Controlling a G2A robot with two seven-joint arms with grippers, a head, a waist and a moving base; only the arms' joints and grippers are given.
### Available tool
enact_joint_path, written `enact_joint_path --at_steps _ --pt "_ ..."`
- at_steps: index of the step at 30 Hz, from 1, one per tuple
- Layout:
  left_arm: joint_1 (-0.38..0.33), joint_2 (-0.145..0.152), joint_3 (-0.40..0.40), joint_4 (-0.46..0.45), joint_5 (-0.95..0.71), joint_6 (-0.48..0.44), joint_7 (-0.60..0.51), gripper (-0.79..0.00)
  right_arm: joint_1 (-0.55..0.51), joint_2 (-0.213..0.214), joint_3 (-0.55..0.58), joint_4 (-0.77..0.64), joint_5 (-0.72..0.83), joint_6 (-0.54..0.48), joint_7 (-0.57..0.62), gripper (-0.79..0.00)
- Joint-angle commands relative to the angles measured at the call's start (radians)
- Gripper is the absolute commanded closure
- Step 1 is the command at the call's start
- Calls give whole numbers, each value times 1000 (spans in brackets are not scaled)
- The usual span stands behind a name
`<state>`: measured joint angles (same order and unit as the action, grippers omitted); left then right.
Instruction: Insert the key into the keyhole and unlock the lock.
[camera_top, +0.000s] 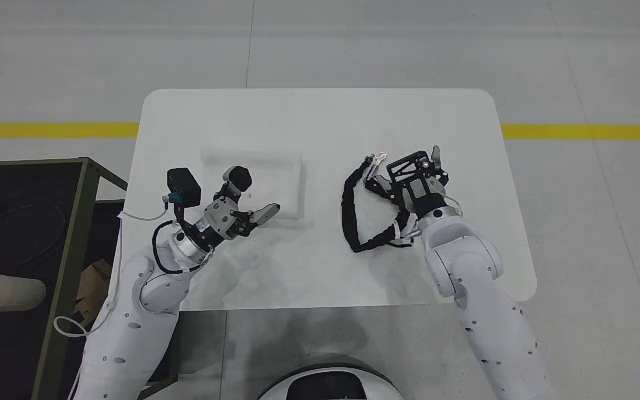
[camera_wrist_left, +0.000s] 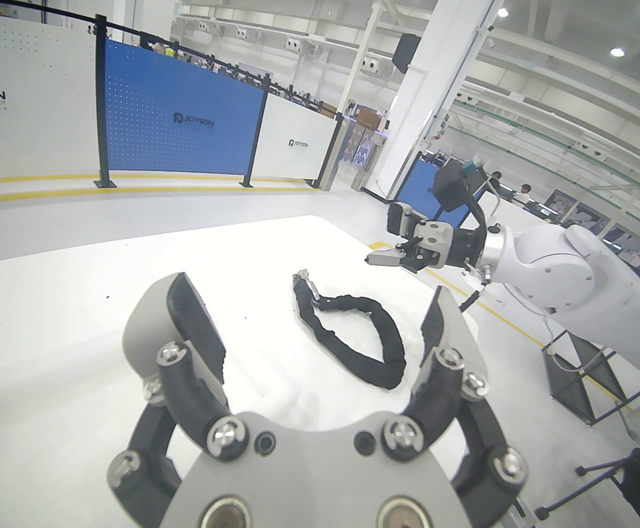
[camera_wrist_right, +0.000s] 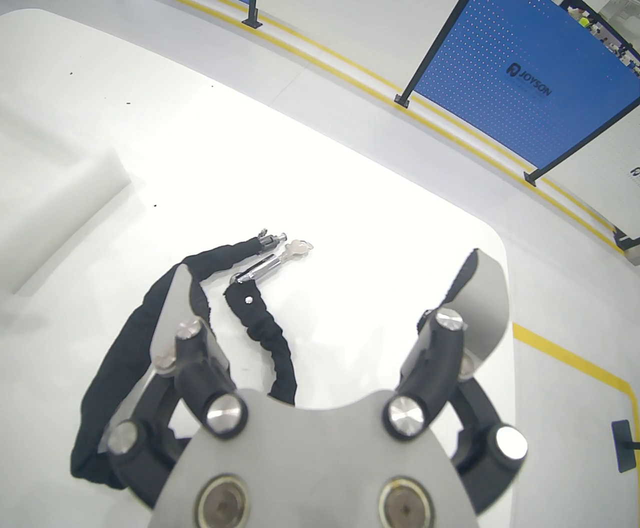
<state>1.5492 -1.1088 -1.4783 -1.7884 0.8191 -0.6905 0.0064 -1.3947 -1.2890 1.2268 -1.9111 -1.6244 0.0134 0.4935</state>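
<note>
Dark logo and word printed on blue panel (camera_wrist_left: 182, 115); same mark, dark, on white panel (camera_wrist_left: 297, 140) beside it.

I had both arms reaching forward, well apart. My left gripper (camera_top: 254, 197) pointed toward the right arm, fingers spread wide; my right gripper (camera_top: 405, 168) gaped too, tilted downward.

Chain lock (camera_wrist_right: 272, 345) in a black fabric sleeve, lying as an open loop on the right half of the table (camera_top: 300, 260). Its pin end (camera_wrist_right: 270, 240) and chrome cylinder (camera_wrist_right: 257, 270) lie just beside each other, unjoined. The silver key (camera_wrist_right: 297, 246) sits at the cylinder's tip, in line with it.
</note>
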Motion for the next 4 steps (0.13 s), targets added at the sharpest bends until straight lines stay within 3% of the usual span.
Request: enact_joint_path --at_steps 1,4 --pt "0 0 0 0 0 0 0 -785 0 0 0 0 0 0 0 -784" --pt "0 0 0 0 0 0 0 -785 0 0 0 0 0 0 0 -784"
